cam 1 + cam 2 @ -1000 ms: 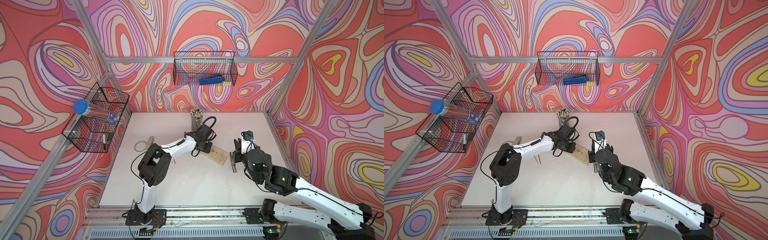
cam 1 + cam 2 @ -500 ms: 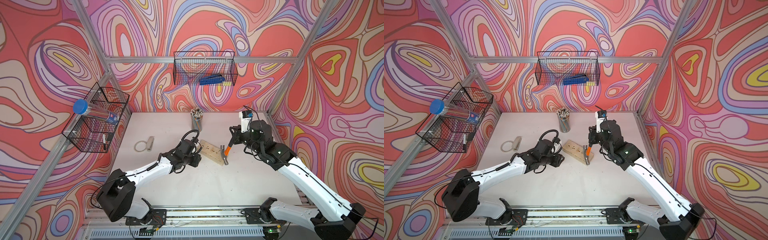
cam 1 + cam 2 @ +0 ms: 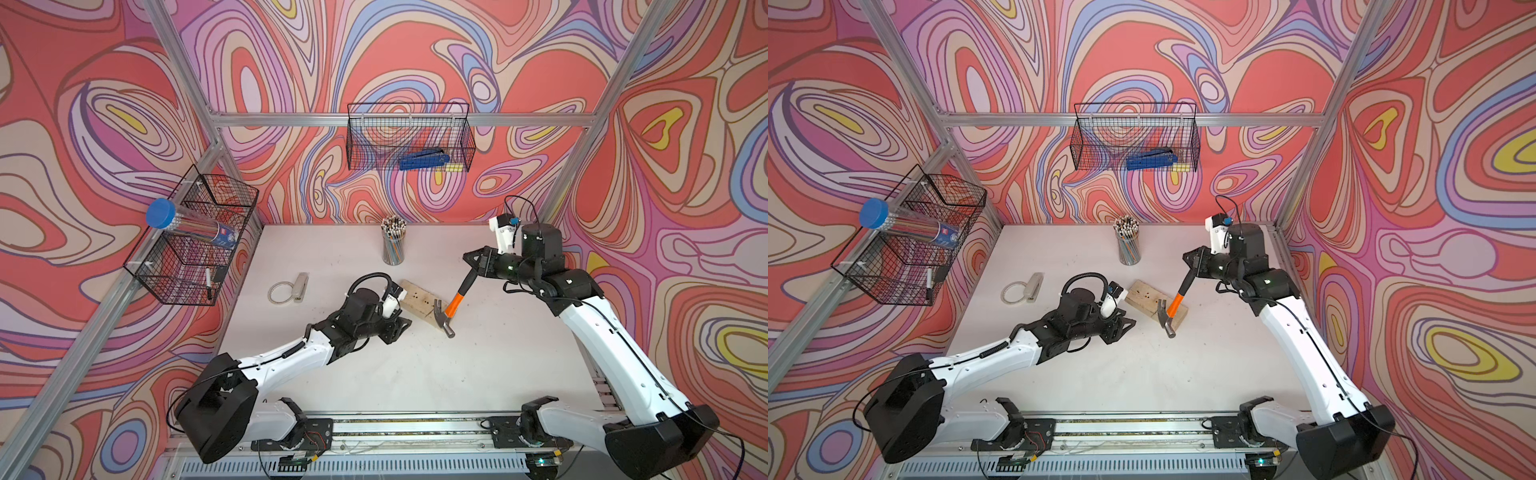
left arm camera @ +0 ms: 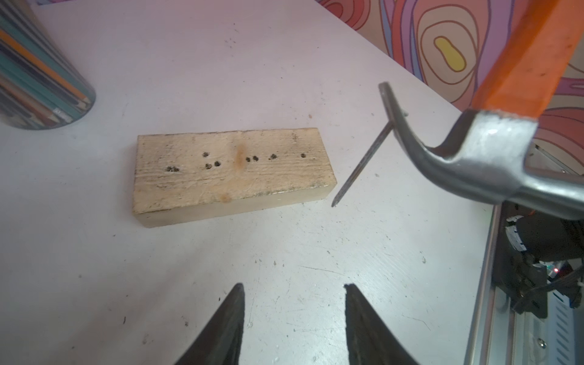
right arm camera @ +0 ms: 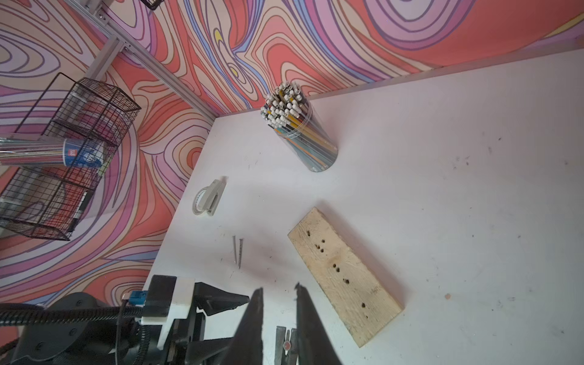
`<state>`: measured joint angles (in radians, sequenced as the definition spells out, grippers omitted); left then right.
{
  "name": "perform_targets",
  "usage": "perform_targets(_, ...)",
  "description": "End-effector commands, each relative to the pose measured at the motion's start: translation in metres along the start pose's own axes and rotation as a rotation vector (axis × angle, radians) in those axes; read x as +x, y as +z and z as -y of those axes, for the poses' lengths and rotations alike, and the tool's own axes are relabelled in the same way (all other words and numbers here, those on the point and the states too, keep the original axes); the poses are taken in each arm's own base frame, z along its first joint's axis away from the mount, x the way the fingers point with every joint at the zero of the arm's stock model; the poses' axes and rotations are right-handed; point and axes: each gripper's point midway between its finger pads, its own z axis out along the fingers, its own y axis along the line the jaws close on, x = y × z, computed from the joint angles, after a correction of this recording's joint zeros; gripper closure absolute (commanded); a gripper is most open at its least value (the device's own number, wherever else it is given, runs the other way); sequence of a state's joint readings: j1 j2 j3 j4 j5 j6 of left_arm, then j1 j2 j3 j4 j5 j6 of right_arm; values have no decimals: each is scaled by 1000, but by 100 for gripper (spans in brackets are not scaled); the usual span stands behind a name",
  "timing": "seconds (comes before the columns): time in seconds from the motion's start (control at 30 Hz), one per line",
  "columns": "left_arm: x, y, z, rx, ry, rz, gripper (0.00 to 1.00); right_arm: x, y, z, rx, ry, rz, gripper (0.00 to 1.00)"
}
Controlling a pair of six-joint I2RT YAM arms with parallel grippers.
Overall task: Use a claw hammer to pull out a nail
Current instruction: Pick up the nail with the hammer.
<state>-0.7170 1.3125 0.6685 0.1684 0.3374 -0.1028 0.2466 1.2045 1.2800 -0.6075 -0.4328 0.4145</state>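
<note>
Hammer [image 3: 454, 302] with silver head, orange neck and black handle, hanging head-down at a slant at the right end of a wood block [image 3: 419, 298]. The right gripper [image 3: 474, 271] is clamped tight on the far end of the black handle, well above the table [image 3: 415, 374].

In the left wrist view a nail [image 4: 363, 161] is caught by its head in the curved claw. Its shaft slants down and its tip hangs free just beside the end of the block, out of the wood. The block's top face shows a row of empty holes.

The left gripper [image 3: 400, 330] hovers well above the table near the block's near left corner, jaws partly apart, gripping nothing. In a top view its wrist camera [image 3: 392, 299] overlaps the block's left end.

In the right wrist view two loose nails [image 5: 237, 251] lie side by side on the table between the block and a stapler [image 3: 301, 286], which rests against a tape ring [image 3: 280, 293]. A cup of pencils [image 3: 392, 245] stands behind the block, near the back wall. A back basket [image 3: 409, 137] of black wire holds a blue tool [image 3: 424, 158]. A side basket [image 3: 195, 245] on the left wall holds a tube with a blue cap [image 3: 160, 212].
</note>
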Motion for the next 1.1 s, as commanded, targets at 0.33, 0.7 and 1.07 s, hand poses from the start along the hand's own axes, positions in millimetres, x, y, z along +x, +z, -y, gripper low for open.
perform_targets(0.33, -16, 4, 33, 148, 208, 33, 49, -10, -7, -35, -200, 54, -3, 100)
perform_targets(0.7, -28, 10, 33, 149, 191, 57, 57, -1, -1, -32, -210, 78, -39, 100)
perform_targets(1.07, -29, 5, 38, 168, 187, 54, 100, 7, 6, -24, -201, 88, -79, 100)
